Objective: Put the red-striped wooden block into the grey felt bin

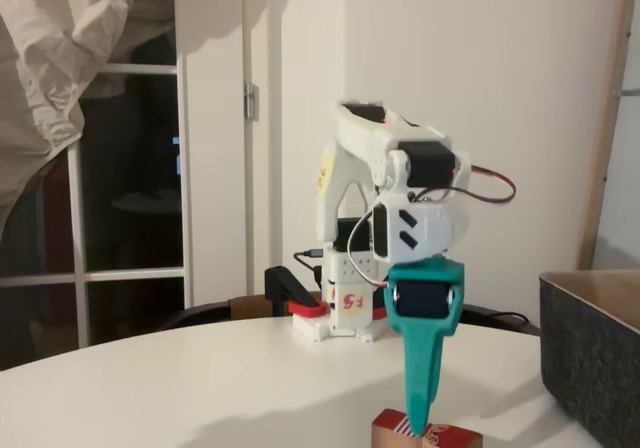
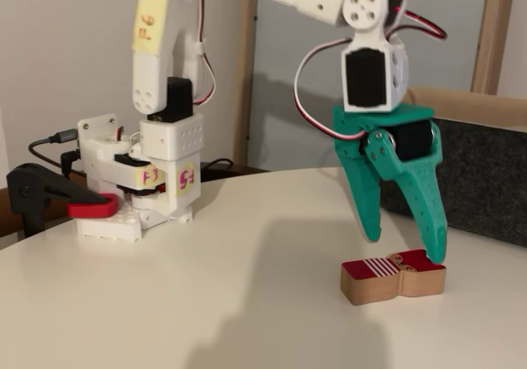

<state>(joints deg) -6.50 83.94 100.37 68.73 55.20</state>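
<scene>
The red-striped wooden block (image 2: 393,276) lies flat on the white table, with its red-and-white striped patch facing up; it also sits at the bottom edge of a fixed view (image 1: 427,432). My green gripper (image 2: 403,246) points down directly over the block, open, its fingertips just above the block's top and apart from it. In a fixed view the gripper (image 1: 419,423) is seen edge-on, its tip at the block's top. The grey felt bin (image 2: 486,175) stands behind and right of the gripper, its dark wall (image 1: 595,363) and tan lining visible.
The arm's white base (image 2: 138,200) is clamped to the table at the left with a black and red clamp (image 2: 58,196). Cables run behind the base. The round white table (image 1: 200,388) has open surface left of the block.
</scene>
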